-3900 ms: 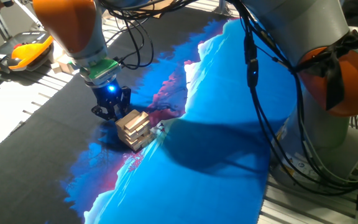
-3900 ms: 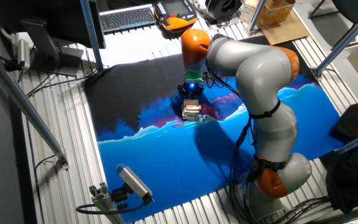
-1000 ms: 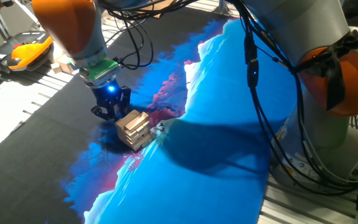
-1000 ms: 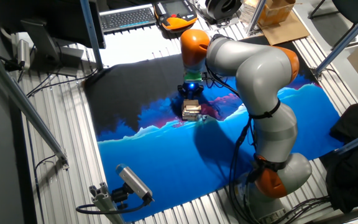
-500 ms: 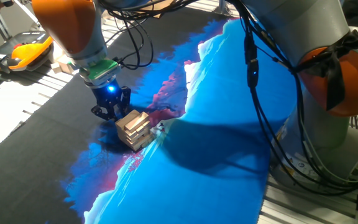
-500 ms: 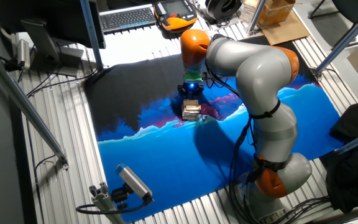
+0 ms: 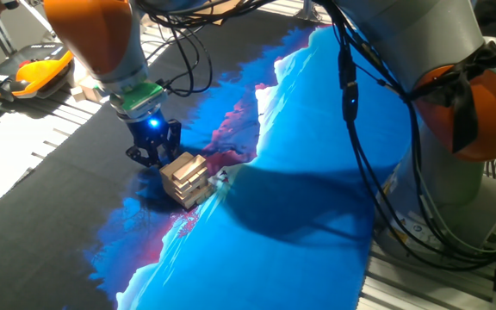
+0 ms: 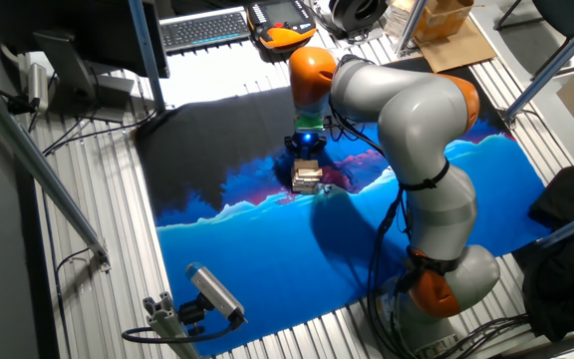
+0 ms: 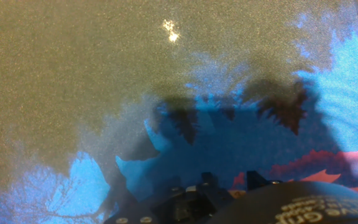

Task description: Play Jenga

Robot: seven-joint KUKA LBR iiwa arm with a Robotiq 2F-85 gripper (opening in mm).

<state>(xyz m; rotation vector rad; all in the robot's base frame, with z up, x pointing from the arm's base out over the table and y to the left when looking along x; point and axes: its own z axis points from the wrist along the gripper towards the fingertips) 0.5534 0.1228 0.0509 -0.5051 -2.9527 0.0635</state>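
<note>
The tool [image 7: 152, 155] stands low on the cloth [image 7: 300, 172], just beside the Jenga [image 7: 185, 179], left of center; whether its fingers are apart I cannot tell.

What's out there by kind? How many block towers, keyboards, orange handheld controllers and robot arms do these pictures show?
Jenga tower: 1
Keyboard: 1
Orange handheld controller: 1
Robot arm: 1
Total: 4

A blue and black cloth [image 8: 267, 239] is covering the surface, while a keyboard [image 8: 204, 27] is lying behind it.
</note>
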